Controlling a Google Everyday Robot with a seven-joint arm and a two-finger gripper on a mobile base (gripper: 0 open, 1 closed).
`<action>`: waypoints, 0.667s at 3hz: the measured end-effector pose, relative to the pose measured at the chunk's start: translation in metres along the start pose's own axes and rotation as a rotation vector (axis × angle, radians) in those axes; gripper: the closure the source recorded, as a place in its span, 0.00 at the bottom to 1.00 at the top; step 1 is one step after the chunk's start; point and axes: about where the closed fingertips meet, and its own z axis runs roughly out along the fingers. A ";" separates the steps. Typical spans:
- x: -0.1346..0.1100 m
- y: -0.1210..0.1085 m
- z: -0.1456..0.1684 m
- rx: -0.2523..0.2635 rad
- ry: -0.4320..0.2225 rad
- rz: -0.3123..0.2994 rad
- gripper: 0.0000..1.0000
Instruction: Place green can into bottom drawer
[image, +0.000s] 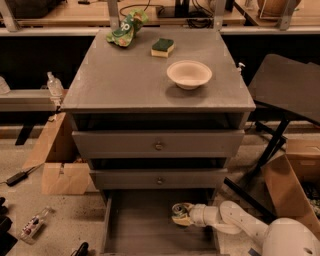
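Note:
The bottom drawer (142, 227) is pulled open below the cabinet, a flat grey tray with low side walls. My gripper (181, 214) reaches in from the right on a white arm (235, 222) and sits over the drawer's right half, low above its floor. It is opening at the green can (177, 217), of which only a small greenish and silver part shows at the gripper's tip. I cannot tell whether the can touches the drawer floor.
Two upper drawers with brass knobs (159, 146) hang just above the gripper. A green-and-white snack bag (125, 29), a sponge (163, 47) and a bowl (189, 74) lie on the cabinet top. Cardboard boxes (60, 165) stand left and right, a dark chair (285, 90) at right.

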 end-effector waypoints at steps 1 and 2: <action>0.000 0.002 0.002 -0.004 -0.001 0.001 0.11; -0.001 0.003 0.004 -0.007 -0.002 0.001 0.00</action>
